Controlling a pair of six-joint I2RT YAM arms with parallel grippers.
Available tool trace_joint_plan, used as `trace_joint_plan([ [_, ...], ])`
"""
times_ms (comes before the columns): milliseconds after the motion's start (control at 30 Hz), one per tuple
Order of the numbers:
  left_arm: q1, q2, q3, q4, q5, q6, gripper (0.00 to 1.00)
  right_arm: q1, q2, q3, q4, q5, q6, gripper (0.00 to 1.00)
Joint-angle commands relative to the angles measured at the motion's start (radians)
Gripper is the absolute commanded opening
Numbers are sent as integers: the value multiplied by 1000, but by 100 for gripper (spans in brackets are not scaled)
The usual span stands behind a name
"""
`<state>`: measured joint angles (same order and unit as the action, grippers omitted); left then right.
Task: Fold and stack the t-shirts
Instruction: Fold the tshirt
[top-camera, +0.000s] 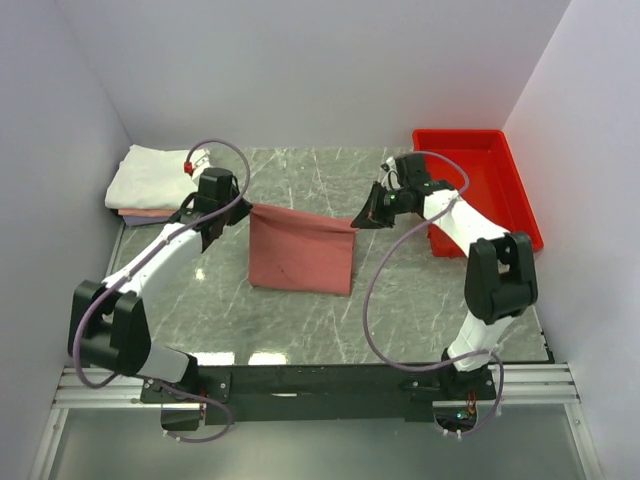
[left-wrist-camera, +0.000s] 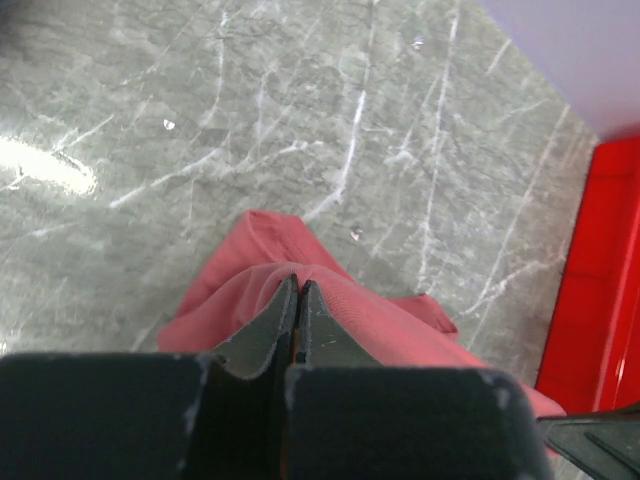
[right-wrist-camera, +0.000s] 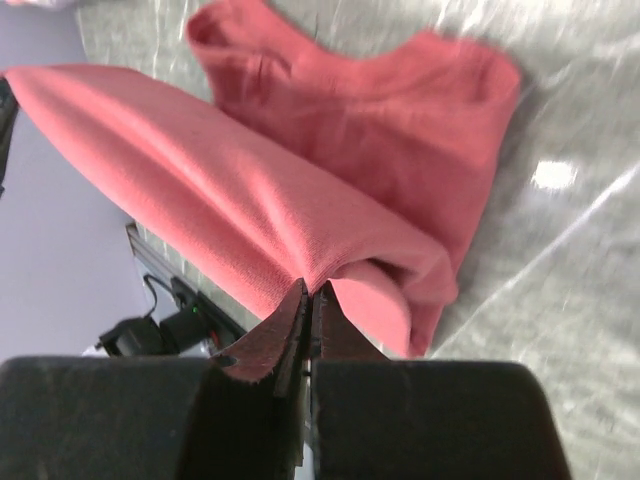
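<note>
Presently the left gripper (top-camera: 241, 210) is pinched tight on one top corner of the salmon-red t-shirt (top-camera: 300, 255), which hangs over the table's (top-camera: 420, 300) middle with its lower part lying on the top. The right gripper (top-camera: 358, 221) is clamped on the opposite corner. To fold cleanly, I judge both should travel level and together, top edge taut. Folded white and pink t-shirts (top-camera: 150, 180) sit at the far-left corner and a red tray (top-camera: 460, 137) along the right edge. The glossy grey marble-look top is enclosed by plain pale walls (top-camera: 330, 70).
</note>
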<state>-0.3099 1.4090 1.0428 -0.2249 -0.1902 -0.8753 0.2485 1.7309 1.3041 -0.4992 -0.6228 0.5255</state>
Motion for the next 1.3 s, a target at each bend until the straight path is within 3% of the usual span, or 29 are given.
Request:
trace_joint_plan([
  [0, 46, 51, 72, 59, -9, 33, 1, -29, 62, 86, 18, 18, -22, 0],
  [267, 71, 234, 157, 79, 46, 59, 1, -48, 225, 231, -30, 35, -28, 0],
  [333, 78, 283, 183, 55, 48, 59, 3, -55, 251, 273, -27, 32, -42, 5],
  [367, 80, 295, 203, 50, 46, 59, 6, -57, 284, 294, -41, 29, -54, 18],
  [400, 81, 307, 213, 38, 51, 59, 16, -55, 304, 320, -58, 28, -67, 29],
  [433, 80, 323, 221, 35, 55, 59, 44, -57, 324, 387, -82, 40, -85, 39],
  [467, 81, 326, 238, 29, 58, 58, 59, -58, 353, 423, -135, 58, -94, 54],
  [500, 80, 327, 244, 22, 70, 58, 73, -58, 357, 451, -154, 78, -104, 60],
  [533, 80, 315, 247, 21, 77, 58, 99, -58, 355, 480, -165, 89, -116, 66],
  [567, 81, 305, 240, 27, 86, 56, 99, -57, 331, 484, -173, 97, -119, 72],
  [700, 75, 237, 182, 70, 158, 47, 99, -48, 213, 401, -125, 101, -125, 74],
  [833, 51, 182, 112, 94, 204, 32, 99, -9, 98, 201, -46, 74, -110, 75],
  [1033, 35, 111, 5, 45, 193, 29, 99, 49, -91, -43, 60, 115, -90, 75],
  [1133, 35, 91, -49, 24, 143, 36, 99, 51, -192, -129, 62, 178, -81, 83],
  [1267, 35, 97, -98, 6, 110, 32, 100, 51, -338, -216, 48, 271, -74, 85],
])
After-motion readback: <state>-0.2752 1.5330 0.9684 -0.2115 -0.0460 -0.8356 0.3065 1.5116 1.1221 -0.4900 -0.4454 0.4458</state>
